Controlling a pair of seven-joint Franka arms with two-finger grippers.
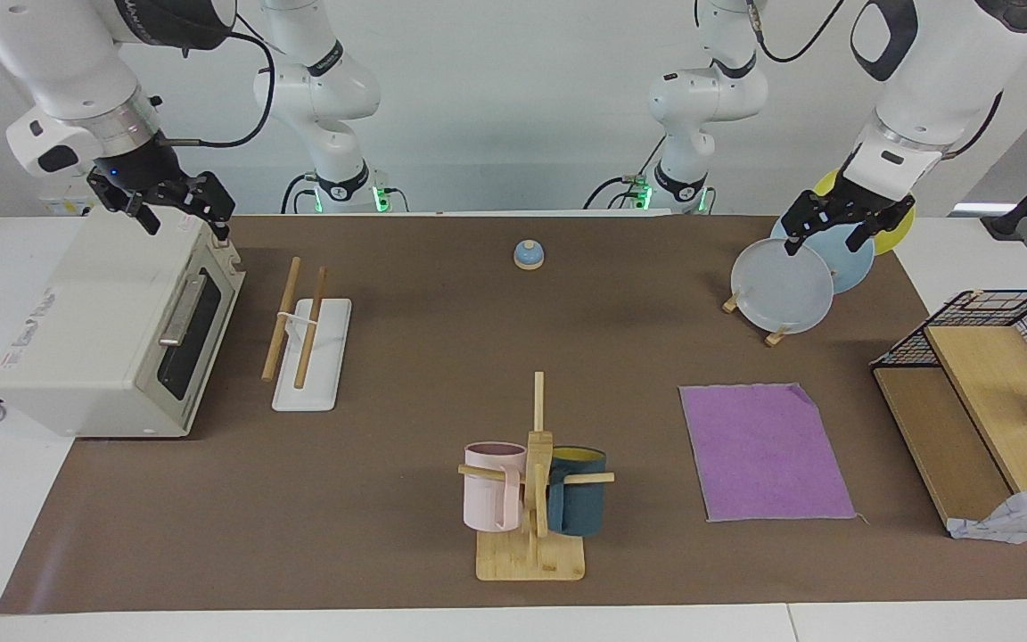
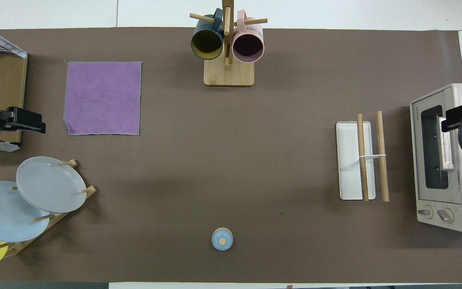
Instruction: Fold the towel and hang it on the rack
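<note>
Nearest the camera, bamboo mug tree (image 1: 531,499). Purple square towel (image 1: 765,452) lies flat, unfolded, toward the left arm's end of the table. Two-rod wooden rack on white base (image 1: 308,343) stands beside the cream toaster oven (image 1: 112,330). Left gripper (image 1: 839,227) hangs over the plates, right gripper (image 1: 179,209) over the oven; both empty, fully open. Folding not begun (judgement): next, pinch a towel edge.

The square purple towel (image 1: 765,451) is soft, matt, napped cloth with a stitched hem. The rack (image 1: 307,333) pairs two smooth pale wooden rods with a glossy white base. Matt brown paper-like sheeting covers the desk (image 1: 406,464). The cream toaster oven (image 1: 112,330) looks like painted metal.
</note>
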